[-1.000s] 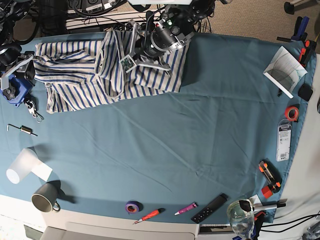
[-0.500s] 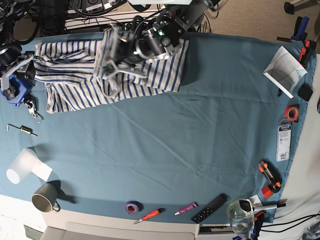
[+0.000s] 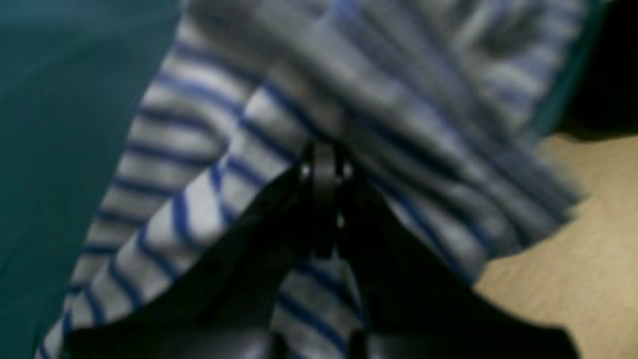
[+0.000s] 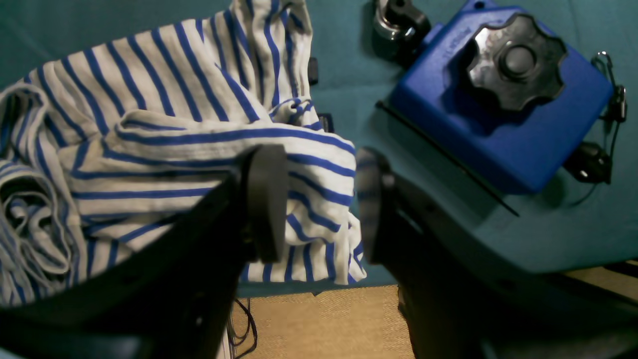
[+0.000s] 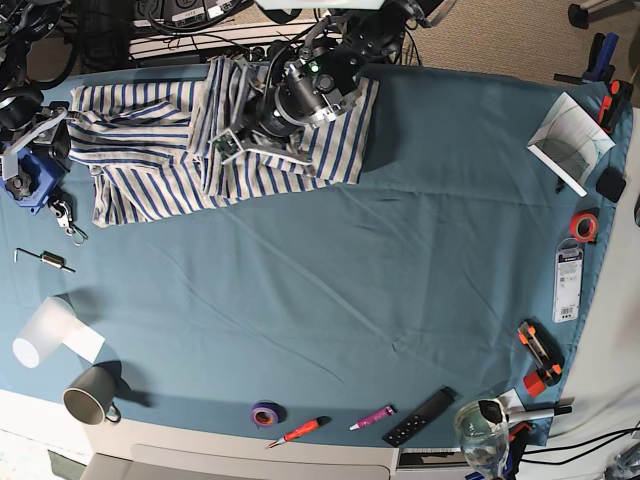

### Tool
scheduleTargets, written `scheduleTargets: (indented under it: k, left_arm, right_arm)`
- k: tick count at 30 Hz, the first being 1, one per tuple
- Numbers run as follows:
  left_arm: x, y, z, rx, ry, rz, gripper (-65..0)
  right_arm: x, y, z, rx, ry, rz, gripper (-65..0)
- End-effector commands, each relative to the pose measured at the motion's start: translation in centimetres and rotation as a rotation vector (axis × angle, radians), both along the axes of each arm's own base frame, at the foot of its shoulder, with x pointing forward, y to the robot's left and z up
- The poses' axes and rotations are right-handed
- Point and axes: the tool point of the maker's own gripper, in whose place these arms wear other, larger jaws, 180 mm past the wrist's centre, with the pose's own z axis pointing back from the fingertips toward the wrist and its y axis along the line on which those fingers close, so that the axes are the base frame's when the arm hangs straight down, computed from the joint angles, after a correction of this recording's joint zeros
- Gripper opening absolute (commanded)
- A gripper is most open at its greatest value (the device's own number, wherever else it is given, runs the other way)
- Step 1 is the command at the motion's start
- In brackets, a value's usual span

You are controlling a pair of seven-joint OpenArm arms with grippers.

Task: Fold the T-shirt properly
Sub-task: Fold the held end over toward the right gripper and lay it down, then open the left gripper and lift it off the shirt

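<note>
Left wrist view: left gripper (image 3: 324, 169) pinched together on a fold of the T-shirt (image 3: 209, 189), fingers meeting with cloth bunched between and above them. Striped cloth fills most of this view and is blurred. Teal table cloth (image 3: 60, 124) to the left of the shirt; tan floor (image 3: 573, 259) to its right.

Right wrist view: right gripper (image 4: 316, 199) with fingers apart, one pad (image 4: 264, 199) over the shirt's striped edge, the other beyond that edge on the side of the blue clamp block (image 4: 493, 99). Nothing is held between them. T-shirt (image 4: 149, 164) lies crumpled beside the blue block, its hem reaching the edge of the table cloth (image 4: 344, 60).

Base view: T-shirt (image 5: 150, 160) lies at the far left part of the table cloth (image 5: 380, 290), just beside the blue block (image 5: 30, 180). Left gripper (image 5: 225, 145) sits well above the shirt's middle, a folded flap gathered under it. Right gripper barely visible at the frame's left edge by the block. Grey mug (image 5: 90, 395) and purple tape roll (image 5: 264, 413) sit at the near edge, well apart from the shirt.
</note>
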Motion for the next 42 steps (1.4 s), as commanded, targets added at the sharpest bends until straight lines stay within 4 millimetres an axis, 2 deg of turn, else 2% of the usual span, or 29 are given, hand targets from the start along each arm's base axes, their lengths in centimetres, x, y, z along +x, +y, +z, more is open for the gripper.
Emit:
scheduleTargets:
  k: [1, 13, 18, 24, 30, 33, 37, 42]
  left_arm:
    - [0.7, -0.8, 1.7, -0.037, -0.028, 0.035, -65.0]
    - [3.9, 3.0, 4.0, 0.031, -0.152, 0.242, -65.0]
    - [6.0, 7.1, 4.1, 0.164, -0.271, 0.36, -65.0]
    - [8.7, 12.3, 3.5, 0.23, -0.307, 0.469, -65.0]
    - [11.0, 18.1, 2.4, 0.242, -0.252, 0.561, -65.0]
    - [11.1, 20.2, 1.7, 0.219, -0.192, 0.599, -65.0]
    - [10.2, 20.5, 1.2, 0.132, -0.077, 0.57, -65.0]
    - [8.6, 18.0, 3.4, -0.078, -0.005, 0.421, -65.0]
  right_arm:
    - [0.7, -0.3, 1.3, -0.026, -0.042, 0.013, -41.8]
    - [0.8, -0.3, 1.5, -0.028, -0.056, 0.014, -41.8]
    - [0.9, -0.3, 1.5, -0.028, -0.058, 0.014, -41.8]
    - [0.9, -0.4, 1.5, -0.03, -0.062, 0.014, -41.8]
    - [0.9, -0.4, 1.5, -0.03, -0.063, 0.013, -41.8]
    - [0.9, -0.4, 1.6, -0.03, -0.064, 0.014, -41.8]
    - [1.1, -0.4, 1.7, -0.032, -0.074, 0.014, -41.8]
    - [1.1, -0.4, 1.7, -0.032, -0.075, 0.014, -41.8]
